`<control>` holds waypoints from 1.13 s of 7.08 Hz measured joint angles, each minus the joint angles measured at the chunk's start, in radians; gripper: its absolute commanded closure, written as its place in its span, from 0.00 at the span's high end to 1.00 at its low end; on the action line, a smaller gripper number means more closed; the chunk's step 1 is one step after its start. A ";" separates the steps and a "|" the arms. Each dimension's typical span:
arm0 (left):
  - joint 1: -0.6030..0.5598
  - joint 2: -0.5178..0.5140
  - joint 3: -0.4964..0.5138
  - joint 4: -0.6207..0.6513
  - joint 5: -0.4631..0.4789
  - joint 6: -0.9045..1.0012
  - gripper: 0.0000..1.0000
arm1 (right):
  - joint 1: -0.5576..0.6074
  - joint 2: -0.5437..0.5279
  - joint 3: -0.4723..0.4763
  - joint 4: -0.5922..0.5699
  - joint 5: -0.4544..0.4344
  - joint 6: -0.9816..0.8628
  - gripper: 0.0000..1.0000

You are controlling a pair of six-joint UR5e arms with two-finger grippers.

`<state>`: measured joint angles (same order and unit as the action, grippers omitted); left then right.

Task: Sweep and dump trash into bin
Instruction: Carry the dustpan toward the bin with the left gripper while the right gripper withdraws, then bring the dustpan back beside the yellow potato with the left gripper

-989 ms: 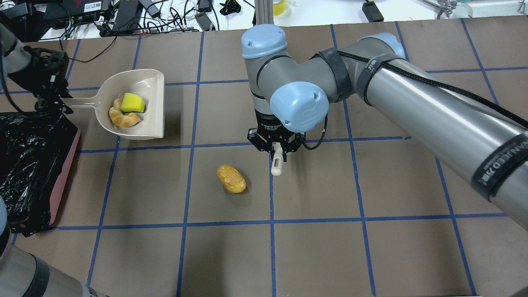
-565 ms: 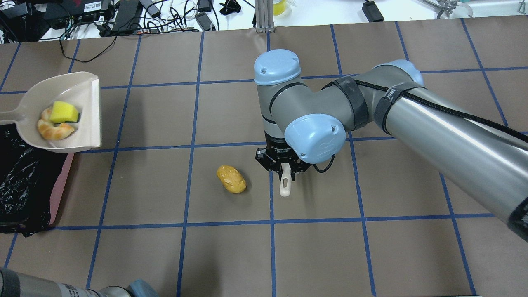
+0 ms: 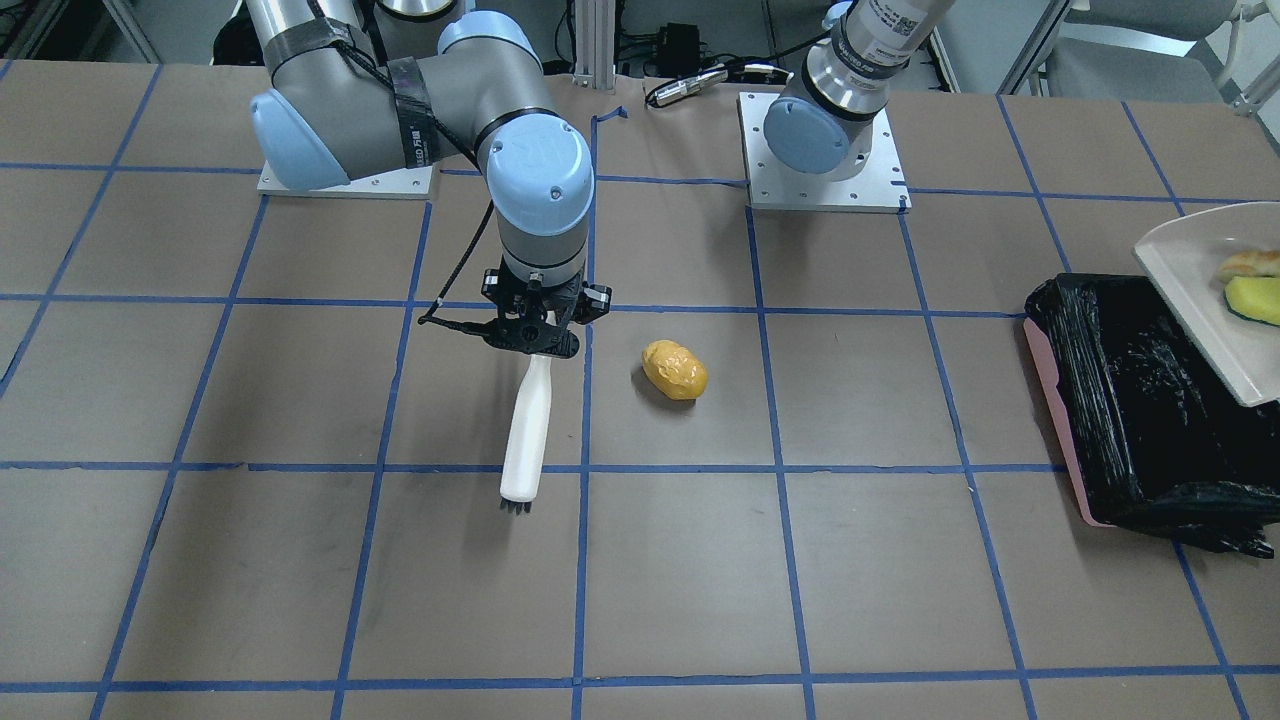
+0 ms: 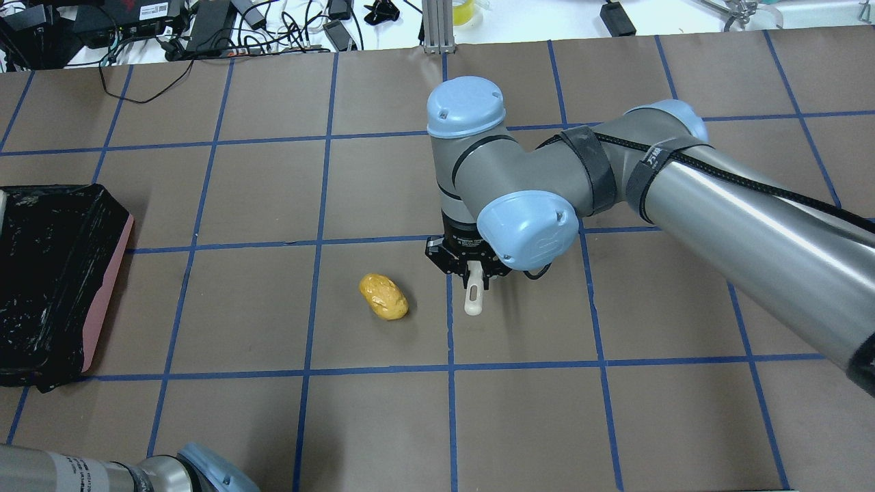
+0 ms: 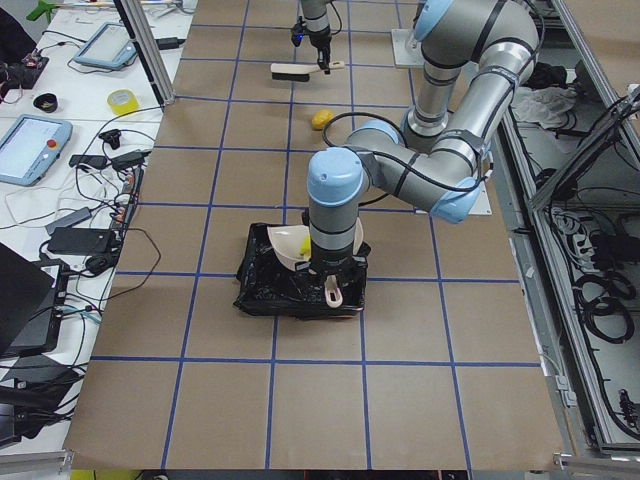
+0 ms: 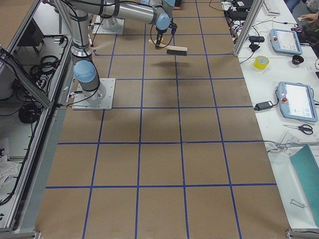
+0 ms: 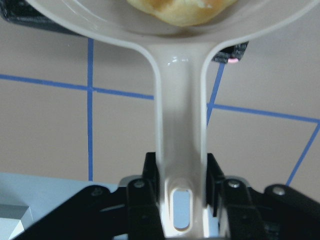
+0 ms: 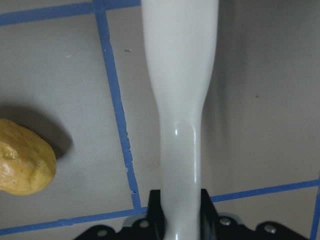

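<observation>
The golden-orange roll (image 4: 383, 296) lies on the brown table, also in the front view (image 3: 675, 370) and the right wrist view (image 8: 22, 165). My right gripper (image 4: 472, 273) is shut on the white brush handle (image 4: 473, 299), just right of the roll; the brush (image 3: 527, 420) hangs with its bristles down. My left gripper (image 7: 181, 170) is shut on the cream dustpan's handle (image 7: 180, 115). The dustpan (image 3: 1195, 290) is held over the bin (image 3: 1130, 400) and carries the croissant (image 3: 1250, 263) and the yellow wedge (image 3: 1257, 300). The bin (image 4: 61, 273) sits at the top view's left edge.
Cables and devices crowd the white bench (image 4: 239, 20) beyond the far table edge. An aluminium post (image 4: 437, 24) stands at the far middle. The arm base plates (image 3: 825, 150) sit at the robot's side. My left arm's elbow (image 4: 205, 471) shows at the near left.
My left gripper has carried the dustpan with the croissant and wedge leftward, out of the overhead view, over the bin. My right gripper with the brush has shifted slightly right and nearer. The roll has not moved.
</observation>
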<state>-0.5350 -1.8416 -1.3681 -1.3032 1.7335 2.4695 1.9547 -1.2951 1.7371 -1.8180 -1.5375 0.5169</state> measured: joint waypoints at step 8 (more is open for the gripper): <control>-0.125 0.004 -0.057 -0.014 -0.041 -0.024 0.00 | -0.041 -0.004 -0.002 -0.083 -0.013 0.004 0.00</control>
<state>-0.6596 -1.8371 -1.4255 -1.3176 1.6930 2.4457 1.9136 -1.2988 1.7349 -1.9012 -1.5507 0.5212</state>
